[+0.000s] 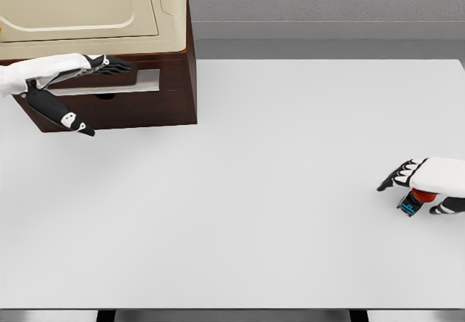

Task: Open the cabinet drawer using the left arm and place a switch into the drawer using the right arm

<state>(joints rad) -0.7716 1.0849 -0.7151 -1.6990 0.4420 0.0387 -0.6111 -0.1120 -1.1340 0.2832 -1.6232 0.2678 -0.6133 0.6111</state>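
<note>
A dark brown cabinet (pixel 171 82) with a cream top stands at the table's far left. Its drawer (pixel 138 82) is shut, and a pale strip shows along its top. My left hand (pixel 102 97) is in front of the drawer, fingers stretched over its upper edge, thumb hanging low and apart from them. It grips nothing. A small switch (pixel 414 202), red with a blue and black base, lies on the table at the right edge. My right hand (pixel 410 191) hovers just over it, fingers extended to the left and thumb behind the switch, not closed on it.
The white table (pixel 254 191) stretches wide between cabinet and switch. Its front edge runs along the bottom of the view. A grey wall rises behind the table's far edge.
</note>
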